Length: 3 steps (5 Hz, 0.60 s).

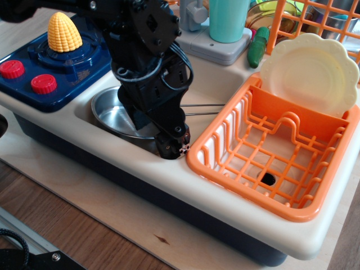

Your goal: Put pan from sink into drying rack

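We see the black robot arm leaning down over the cream plastic rectangular sink (216,84), its claw (171,147) low at the near edge of the basin. The tip is turned away from us and its own body hides the fingers, so we cannot tell whether the claw is wide, narrow or closed on anything.

Behind and to the left of the claw lies the shiny round shallow stainless-steel pan (112,112), inside the sink; the arm covers much of its right half. Its thin two-wire metal handle (203,109) comes out from behind the arm just above the claw and reaches rightward to the rim of the orange plastic grid drying rack (270,152). Whether the claw touches the pan's rim is hidden from us.

The drying rack stands just right of the claw, its near-left corner close beside the tip. In the rack's back compartment, well right of and above the claw, a cream scalloped plate (309,73) stands upright. The front compartment shows a dark hole in its floor.

Far left of the claw sits a dark blue toy stove (56,73) with two red knobs and a yellow plastic corn cob (64,32) on its burner. Behind the claw, past the sink, stands a teal cup (228,19) with a green toy vegetable (258,48) beside it. The whole toy unit rests on a pale wooden desk (101,219).
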Tool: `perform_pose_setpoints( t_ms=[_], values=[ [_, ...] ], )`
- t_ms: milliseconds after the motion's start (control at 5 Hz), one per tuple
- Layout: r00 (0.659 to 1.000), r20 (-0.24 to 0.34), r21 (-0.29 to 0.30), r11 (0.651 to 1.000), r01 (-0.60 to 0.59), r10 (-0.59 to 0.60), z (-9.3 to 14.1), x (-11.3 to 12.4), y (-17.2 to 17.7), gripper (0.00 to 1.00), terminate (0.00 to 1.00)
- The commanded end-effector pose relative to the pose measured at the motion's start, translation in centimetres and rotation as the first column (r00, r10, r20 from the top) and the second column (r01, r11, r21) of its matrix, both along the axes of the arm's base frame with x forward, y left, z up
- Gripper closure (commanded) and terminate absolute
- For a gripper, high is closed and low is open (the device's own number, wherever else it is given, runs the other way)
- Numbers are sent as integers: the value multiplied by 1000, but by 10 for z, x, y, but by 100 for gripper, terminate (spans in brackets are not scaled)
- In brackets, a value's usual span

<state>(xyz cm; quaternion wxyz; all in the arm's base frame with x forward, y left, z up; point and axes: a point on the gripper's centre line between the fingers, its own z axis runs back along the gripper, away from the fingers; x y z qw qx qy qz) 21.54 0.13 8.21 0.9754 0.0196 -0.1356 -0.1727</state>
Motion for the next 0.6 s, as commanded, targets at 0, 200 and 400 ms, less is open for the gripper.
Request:
perform_pose_setpoints(
  t_ms=[0,200,400],
  values=[
    [1000,11,-10,1000,16,-16,-7,4,4,100,0],
    [1000,9,3,1000,14,-14,-4,5,5,100,0],
    [1000,-10,37,999,13,-13,10,8,9,100,0]
  ],
)
